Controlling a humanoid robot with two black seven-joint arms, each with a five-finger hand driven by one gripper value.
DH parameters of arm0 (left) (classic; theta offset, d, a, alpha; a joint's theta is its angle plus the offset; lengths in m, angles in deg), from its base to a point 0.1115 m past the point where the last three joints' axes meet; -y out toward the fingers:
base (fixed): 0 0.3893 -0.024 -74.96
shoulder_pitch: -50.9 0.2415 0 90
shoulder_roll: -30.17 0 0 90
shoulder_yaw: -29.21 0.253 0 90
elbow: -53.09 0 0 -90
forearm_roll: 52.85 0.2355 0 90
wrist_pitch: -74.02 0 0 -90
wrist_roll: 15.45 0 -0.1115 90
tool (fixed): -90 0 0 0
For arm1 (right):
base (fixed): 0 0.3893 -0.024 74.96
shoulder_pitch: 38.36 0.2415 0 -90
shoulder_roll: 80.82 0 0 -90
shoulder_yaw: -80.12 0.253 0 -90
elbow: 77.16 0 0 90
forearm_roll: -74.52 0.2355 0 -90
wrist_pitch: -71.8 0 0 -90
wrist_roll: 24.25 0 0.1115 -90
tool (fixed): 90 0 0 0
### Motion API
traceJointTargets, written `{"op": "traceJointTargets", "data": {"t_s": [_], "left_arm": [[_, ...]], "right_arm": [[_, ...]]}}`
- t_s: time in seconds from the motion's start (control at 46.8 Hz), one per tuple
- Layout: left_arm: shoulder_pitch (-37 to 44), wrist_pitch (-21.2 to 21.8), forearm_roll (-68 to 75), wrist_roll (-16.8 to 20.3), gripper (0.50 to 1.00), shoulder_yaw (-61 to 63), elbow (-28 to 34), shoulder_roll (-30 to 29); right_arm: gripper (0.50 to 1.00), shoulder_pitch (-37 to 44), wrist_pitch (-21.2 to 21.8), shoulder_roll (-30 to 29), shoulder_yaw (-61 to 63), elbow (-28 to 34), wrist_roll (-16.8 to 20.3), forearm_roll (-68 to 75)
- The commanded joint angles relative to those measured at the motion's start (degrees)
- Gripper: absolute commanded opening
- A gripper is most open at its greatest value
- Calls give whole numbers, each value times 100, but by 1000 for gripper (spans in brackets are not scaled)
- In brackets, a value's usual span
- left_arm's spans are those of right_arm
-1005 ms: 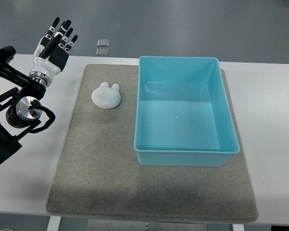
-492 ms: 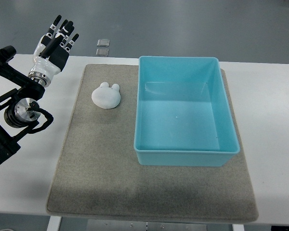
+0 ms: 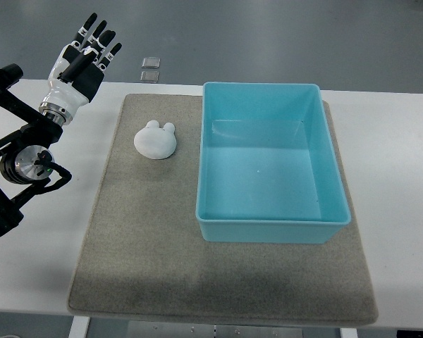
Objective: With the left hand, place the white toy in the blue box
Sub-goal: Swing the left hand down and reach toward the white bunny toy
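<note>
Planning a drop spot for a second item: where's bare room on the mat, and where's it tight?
Free: the grey mat in front of the white toy and left of the blue box, plus the strip along its near edge. The box floor is bare. Tight: the gap between toy and box. The left hand is beyond the mat's far-left corner, fingers spread.

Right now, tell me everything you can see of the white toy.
The white toy is a small rounded lump, matte and smooth-looking, with two short ears on its far edge, like a bunny head. It lies flat on the grey mat, left of the blue box and clear of it. Nothing else touches it; the left hand is off to the left, apart.
</note>
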Motion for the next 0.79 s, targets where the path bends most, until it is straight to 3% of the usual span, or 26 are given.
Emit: {"op": "traceJointTargets", "data": {"t_s": [0.0,0.342,0.77], "left_arm": [[13,10,246,2,996,-6,-3,5],[-13,-95,589,-15,996,12,-3,-232],[-197,194,4183,-191,992,670,-73,-1120]], "right_arm": [[936,-6,-7,0,0,0,0,2],[936,3,2,0,0,0,0,2],[936,3,-7,0,0,0,0,2]]}}
